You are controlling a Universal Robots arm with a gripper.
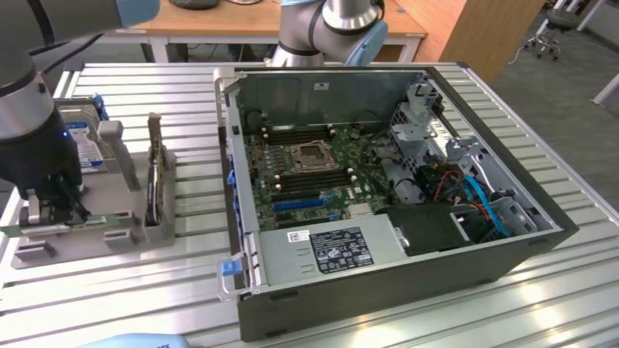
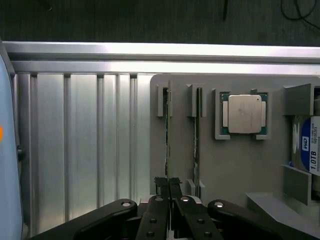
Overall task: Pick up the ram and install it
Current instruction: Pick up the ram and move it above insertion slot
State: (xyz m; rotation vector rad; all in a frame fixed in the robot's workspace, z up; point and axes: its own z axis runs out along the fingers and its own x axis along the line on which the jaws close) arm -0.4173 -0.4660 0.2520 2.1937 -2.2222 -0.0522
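Item: ram (image 2: 168, 125), lower left of exterior view: light, stiff, fragile thin board; my gripper (image 2: 168, 183) pinched narrow across its flat faces

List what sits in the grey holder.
A second stick, beside the ram lifted out by the hand; a processor; a hard drive. The hand hides both sticks' ends under it.
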